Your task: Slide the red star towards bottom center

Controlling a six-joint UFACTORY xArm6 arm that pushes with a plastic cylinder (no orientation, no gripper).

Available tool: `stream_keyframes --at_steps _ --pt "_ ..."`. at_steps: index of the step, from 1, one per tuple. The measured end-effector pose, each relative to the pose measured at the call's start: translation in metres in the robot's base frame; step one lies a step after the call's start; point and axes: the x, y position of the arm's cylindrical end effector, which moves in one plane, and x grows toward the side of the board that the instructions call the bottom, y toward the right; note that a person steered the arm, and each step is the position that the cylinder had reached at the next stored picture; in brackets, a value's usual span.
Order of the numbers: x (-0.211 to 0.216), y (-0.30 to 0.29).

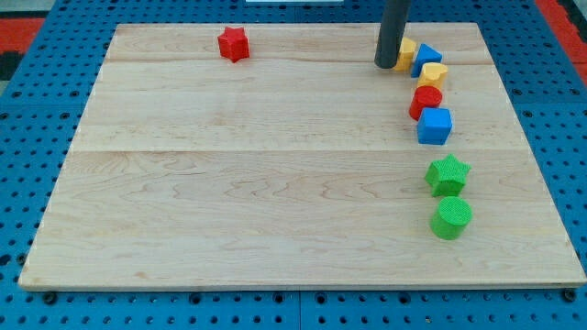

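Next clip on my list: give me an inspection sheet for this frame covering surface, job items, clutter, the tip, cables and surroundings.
Surface: pale wooden board, flat, middle bare.
Job's things: red star block near the view's top edge, left of centre, standing alone.
Clutter: down the view's right side, yellow block partly hidden, blue triangular block, yellow block, red cylinder block, blue cube, green star block, green cylinder block.
Grippers: none; my tip is on the board beside the hidden yellow block, far right of the red star.
Cables: nothing seen.
Surroundings: blue perforated base around the board.
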Motion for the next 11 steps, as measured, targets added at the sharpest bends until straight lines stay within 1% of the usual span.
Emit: stream_keyframes --at_steps 1,2,3,4,5,6,7,8,9,10,11 --pt "-0.023 0.010" --pt "-0.033 0.024" --pt "-0.034 0.027" --pt "0.002 -0.002" --pt "0.067 -0.002" --pt "0.146 -0.008" --pt "0.235 -0.019" --pt "0.304 -0.071" --pt "0.252 -0.138" --pt "0.175 -0.261" --pt "0.074 -0.288"
